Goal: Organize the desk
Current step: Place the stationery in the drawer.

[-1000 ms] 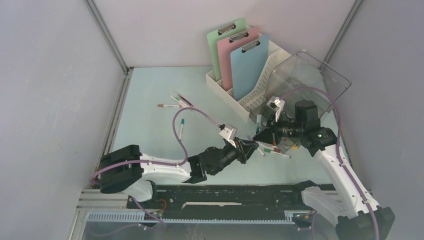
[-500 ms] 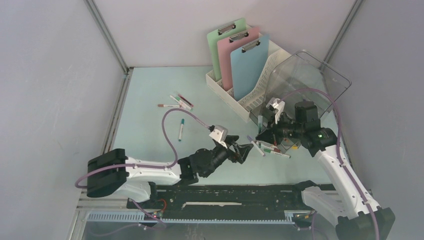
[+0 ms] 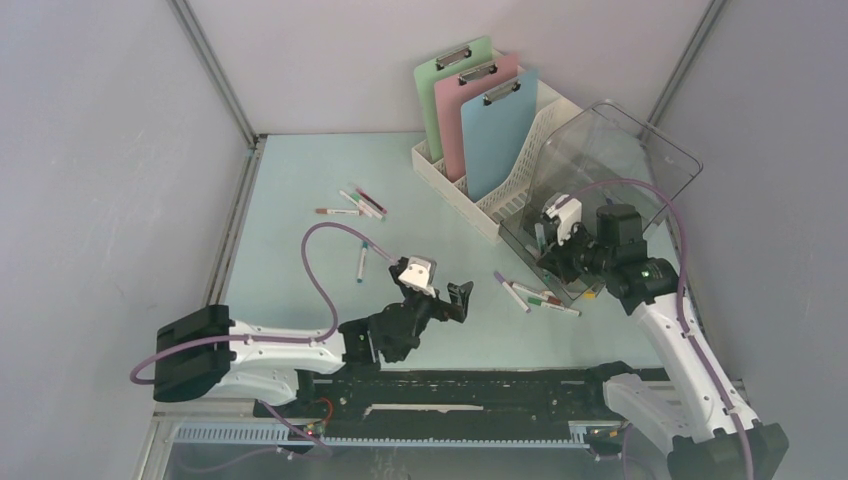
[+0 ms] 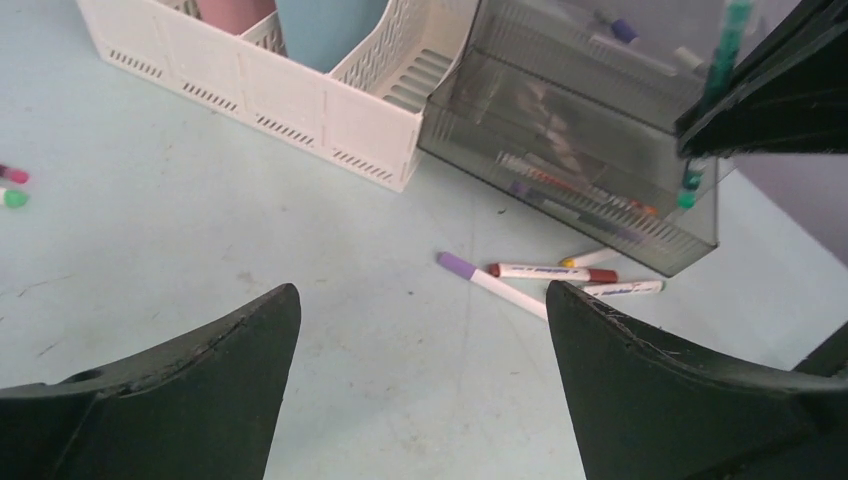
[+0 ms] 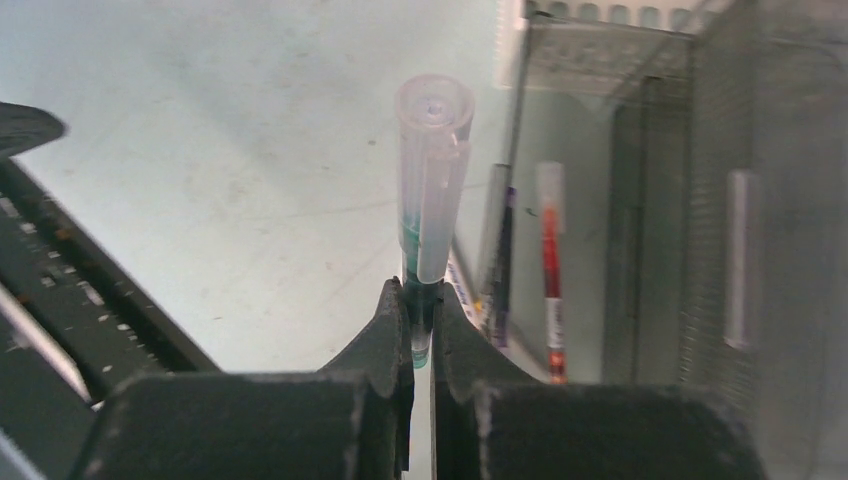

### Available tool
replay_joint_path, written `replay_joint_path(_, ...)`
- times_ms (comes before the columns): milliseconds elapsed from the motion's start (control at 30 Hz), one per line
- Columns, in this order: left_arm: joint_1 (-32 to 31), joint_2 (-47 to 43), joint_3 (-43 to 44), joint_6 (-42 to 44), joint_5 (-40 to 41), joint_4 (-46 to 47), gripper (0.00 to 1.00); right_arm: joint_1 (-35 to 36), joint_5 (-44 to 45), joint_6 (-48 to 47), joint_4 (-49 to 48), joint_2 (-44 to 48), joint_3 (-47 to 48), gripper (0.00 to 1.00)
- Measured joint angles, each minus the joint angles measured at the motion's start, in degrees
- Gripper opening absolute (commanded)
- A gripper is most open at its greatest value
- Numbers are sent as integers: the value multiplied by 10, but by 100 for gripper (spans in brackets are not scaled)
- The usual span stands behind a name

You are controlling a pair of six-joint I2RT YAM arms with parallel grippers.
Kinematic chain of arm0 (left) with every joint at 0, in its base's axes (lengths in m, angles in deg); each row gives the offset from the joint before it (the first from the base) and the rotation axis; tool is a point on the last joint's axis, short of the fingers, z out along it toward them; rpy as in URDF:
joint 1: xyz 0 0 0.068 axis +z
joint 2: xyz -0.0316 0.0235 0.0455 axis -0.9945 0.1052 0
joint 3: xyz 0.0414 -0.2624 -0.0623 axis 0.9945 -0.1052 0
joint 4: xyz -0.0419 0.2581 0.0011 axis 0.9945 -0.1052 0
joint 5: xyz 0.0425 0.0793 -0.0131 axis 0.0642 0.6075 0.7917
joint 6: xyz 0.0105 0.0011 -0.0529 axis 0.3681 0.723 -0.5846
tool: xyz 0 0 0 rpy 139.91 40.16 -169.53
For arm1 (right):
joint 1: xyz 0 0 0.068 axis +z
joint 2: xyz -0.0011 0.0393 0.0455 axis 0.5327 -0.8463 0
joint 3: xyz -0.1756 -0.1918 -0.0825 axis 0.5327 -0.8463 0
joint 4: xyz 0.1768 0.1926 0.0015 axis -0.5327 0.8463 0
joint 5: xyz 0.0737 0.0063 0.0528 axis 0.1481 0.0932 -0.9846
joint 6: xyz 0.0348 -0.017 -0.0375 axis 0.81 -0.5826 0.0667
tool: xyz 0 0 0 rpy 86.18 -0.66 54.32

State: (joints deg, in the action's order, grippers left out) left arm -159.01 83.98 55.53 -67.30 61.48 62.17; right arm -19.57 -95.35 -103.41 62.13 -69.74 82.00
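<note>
Over the desk (image 3: pixel 300 180), the left end effector (image 4: pixel 420 300) hangs wide open and empty. By the clear bin (image 3: pixel 620 160), the right end effector (image 5: pixel 420 300) pinches a green marker (image 5: pixel 432 180). Loose markers (image 3: pixel 535 296) lie nearby.

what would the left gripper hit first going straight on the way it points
Probably the clear box, ahead of the left gripper's open jaws; the white file rack stands beside it. Depth is unclear, so the rack may come first.
</note>
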Motion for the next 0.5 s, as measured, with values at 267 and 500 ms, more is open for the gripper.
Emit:
replay_joint_path(267, 0, -11, -19, -1, 21, -24, 100, -36, 81, -11, -10, -10, -1, 2)
replay_joint_path(500, 0, -31, -37, -2, 32, -28, 100, -47, 107, -13, -12, -23, -2, 4)
